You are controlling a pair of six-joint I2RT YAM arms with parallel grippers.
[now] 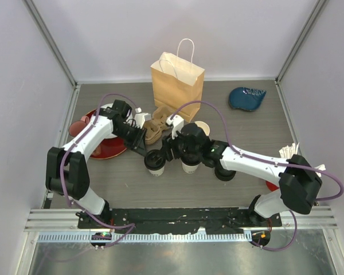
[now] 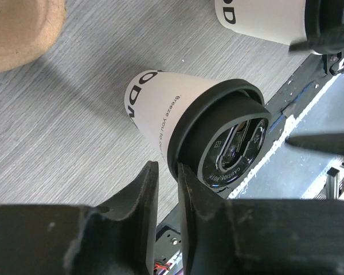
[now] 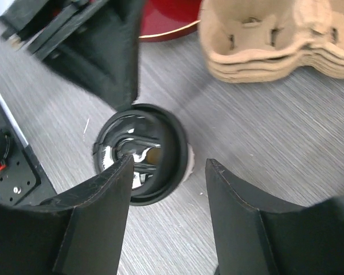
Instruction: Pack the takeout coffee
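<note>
- The right gripper (image 3: 169, 161) was spread wide and held nothing.
- A lidded cup (image 3: 142, 153) stood upright on the table (image 3: 264, 126) just beyond its fingertips. In the wrist view the cup sat under the gap, shifted toward one finger (image 3: 97, 212), which overlapped the lid's rim. The other finger (image 3: 246, 217) was clear of it. Whether either finger touched the cup could not be told.
- Farther ahead of the right gripper lay a stack of pulp carriers (image 3: 275, 40) and the edge of a red plate (image 3: 166, 17).
- The left gripper (image 2: 167, 167) was drawn in to a thin slit, with nothing between its fingers (image 2: 144, 200).
- The same cup sat just beside the left fingertips, its black lid (image 2: 229, 143) very close to one of them. Contact could not be told.
- A second cup (image 2: 264, 17) stood past the first, farther from the left gripper. In the top view it sat under the right arm's wrist.
- In the top view the two grippers met at the first cup from opposite sides, and a paper bag (image 1: 178, 80) stood upright well beyond both, behind the carriers.
</note>
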